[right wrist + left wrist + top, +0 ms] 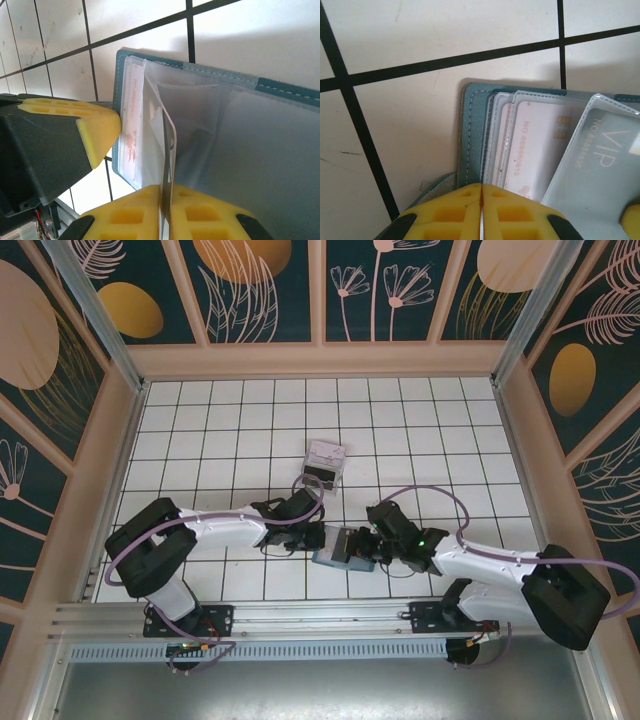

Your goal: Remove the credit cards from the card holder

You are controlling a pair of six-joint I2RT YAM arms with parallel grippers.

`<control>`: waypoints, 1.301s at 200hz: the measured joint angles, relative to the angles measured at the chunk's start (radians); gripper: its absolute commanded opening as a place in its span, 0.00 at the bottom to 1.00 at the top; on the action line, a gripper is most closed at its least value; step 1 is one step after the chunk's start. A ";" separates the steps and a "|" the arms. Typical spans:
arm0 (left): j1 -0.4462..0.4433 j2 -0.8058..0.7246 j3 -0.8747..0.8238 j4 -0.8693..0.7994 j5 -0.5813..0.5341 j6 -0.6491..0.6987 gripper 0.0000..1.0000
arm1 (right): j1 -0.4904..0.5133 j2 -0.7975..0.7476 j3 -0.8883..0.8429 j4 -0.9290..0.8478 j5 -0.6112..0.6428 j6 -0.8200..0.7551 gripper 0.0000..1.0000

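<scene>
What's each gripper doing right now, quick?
Left gripper: shut, pinching the card holder at its edge.
Right gripper: shut on a thin pale sheet from the card holder; card or sleeve, cannot tell which.

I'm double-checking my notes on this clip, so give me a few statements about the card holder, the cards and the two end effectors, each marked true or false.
1. The card holder is open, its clear sleeves fanned out. True.
2. The VIP card lies loose on the tiles. False: it sits inside a clear sleeve of the card holder.
3. The left end effector stands wide open. False: it is shut, clamped on the card holder's edge.
4. A clear tray sits farther from the arm bases than the card holder. True.
5. The right end effector pinches a thin leaf of the card holder. True, though whether it is a card or a sleeve is unclear.
</scene>
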 measured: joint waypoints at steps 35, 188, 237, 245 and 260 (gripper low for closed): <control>0.000 0.002 0.003 0.000 0.000 0.000 0.09 | 0.000 -0.009 0.000 -0.005 0.000 -0.002 0.17; -0.012 0.013 0.095 -0.076 0.000 0.023 0.14 | -0.011 -0.016 0.000 -0.021 -0.004 -0.012 0.03; -0.042 0.017 0.130 -0.071 0.014 0.026 0.12 | -0.013 0.030 0.000 0.034 -0.026 -0.030 0.02; -0.042 0.018 0.122 -0.070 0.018 0.025 0.12 | -0.013 0.035 0.000 0.042 -0.031 -0.031 0.02; -0.042 0.019 0.098 -0.069 0.019 0.024 0.12 | -0.013 0.051 0.007 0.055 -0.042 -0.039 0.02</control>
